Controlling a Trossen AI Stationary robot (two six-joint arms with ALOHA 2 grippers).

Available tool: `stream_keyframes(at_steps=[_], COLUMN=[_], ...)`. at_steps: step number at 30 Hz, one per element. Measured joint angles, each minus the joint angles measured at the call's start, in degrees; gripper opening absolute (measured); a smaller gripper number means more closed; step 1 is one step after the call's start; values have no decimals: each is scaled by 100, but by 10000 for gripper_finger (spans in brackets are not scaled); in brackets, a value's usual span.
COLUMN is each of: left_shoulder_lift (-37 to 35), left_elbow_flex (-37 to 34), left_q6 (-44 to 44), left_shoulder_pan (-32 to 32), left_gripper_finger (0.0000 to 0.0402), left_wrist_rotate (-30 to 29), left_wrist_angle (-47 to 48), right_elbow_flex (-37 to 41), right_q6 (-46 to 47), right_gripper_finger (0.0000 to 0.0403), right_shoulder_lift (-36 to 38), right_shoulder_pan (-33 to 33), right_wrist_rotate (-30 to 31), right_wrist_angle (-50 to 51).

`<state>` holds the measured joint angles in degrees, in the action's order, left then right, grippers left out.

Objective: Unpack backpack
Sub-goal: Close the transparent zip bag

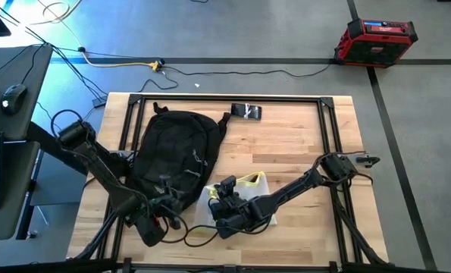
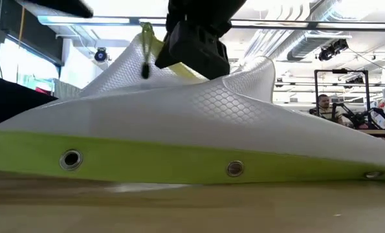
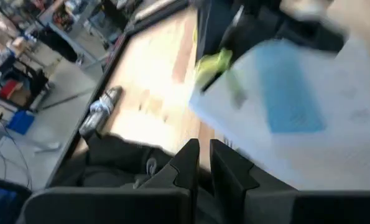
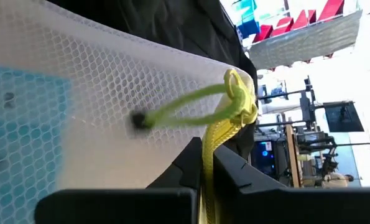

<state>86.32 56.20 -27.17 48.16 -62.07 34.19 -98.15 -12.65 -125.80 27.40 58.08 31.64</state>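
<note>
Right wrist view: the right gripper (image 4: 203, 177) is pinching the yellow edge strip of a white mesh pouch (image 4: 79, 112), its fingers (image 4: 231, 171) closed on the strip just below a knotted yellow pull cord (image 4: 191, 102). High view: this gripper (image 1: 227, 206) is sitting over the pouch (image 1: 248, 189), which is lying beside the backpack (image 1: 172, 152), already outside it. The left gripper (image 1: 158, 216) is moving above the backpack's near end; in its wrist view the left fingers (image 3: 188, 165) are standing almost together with only a slit between them, gripping nothing that can be seen, black fabric lying just beyond the tips.

Judged step: holding up the edge of the pouch, already on the table. Doing this well is likely a matter of keeping the pinch on the stiff trim rather than the loose cord and keeping the edge raised.

Surface and room: a pale wooden table (image 1: 286, 144) with a black frame is carrying a small dark object (image 1: 246, 111) near its far edge. Cables are trailing over grey floor, a red case (image 1: 375, 42) is standing beyond the table, and in the low view a person (image 2: 323, 107) is sitting far behind the pouch (image 2: 179, 129) under bright ceiling lights
</note>
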Motion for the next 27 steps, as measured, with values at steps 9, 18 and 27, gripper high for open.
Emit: stream_keyframes(at_steps=[9, 18, 27], left_shoulder_lift=[-4, -47, -28], left_elbow_flex=[-422, -422, -422], left_q6=[833, 1732, 1881], left_shoulder_pan=[-381, -699, -1223], left_gripper_finger=[73, 173, 167], left_wrist_rotate=[245, 881, 1500], left_wrist_angle=[-1447, -2334, -2353], right_elbow_flex=[-2, -4, -11], right_q6=[-334, -294, -293], right_gripper_finger=[0, 0, 0], right_shoulder_lift=[4, 11, 17], right_shoulder_pan=[35, 37, 39], right_wrist_rotate=[2, -2, -70], right_wrist_angle=[-299, -278, -271])
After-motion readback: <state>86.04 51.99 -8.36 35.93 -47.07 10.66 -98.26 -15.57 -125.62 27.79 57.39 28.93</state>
